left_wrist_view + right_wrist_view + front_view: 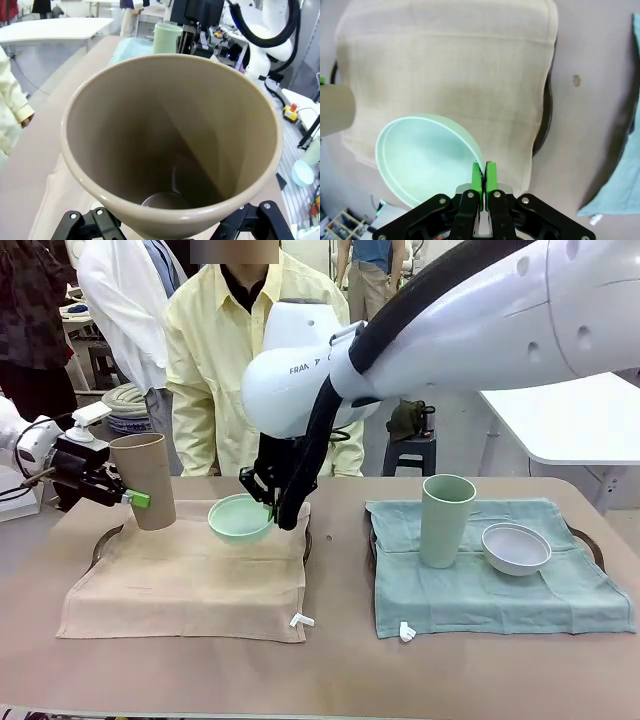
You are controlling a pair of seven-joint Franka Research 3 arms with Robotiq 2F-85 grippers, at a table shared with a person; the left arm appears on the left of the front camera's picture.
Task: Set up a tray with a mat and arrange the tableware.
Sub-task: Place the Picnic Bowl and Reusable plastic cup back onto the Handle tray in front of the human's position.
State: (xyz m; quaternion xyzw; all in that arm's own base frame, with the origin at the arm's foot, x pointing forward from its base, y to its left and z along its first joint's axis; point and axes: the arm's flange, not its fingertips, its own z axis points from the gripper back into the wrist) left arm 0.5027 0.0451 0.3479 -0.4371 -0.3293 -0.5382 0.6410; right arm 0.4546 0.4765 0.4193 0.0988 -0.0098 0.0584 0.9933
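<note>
Mint bowl (422, 155) rim pinched between right fingers (478, 176); tan cup (144, 480) between left fingers (137, 499).

Right arm (470, 330): glossy white rounded shells, grey "FRA" lettering, thick black sleeved cable along it. Right gripper (484, 181): black linkage body, silver screws, bright green pads. Left gripper (125, 495): black, green pad, white wrist, black cables. Person (225, 350): pale yellow collared shirt, long sleeves.
</note>
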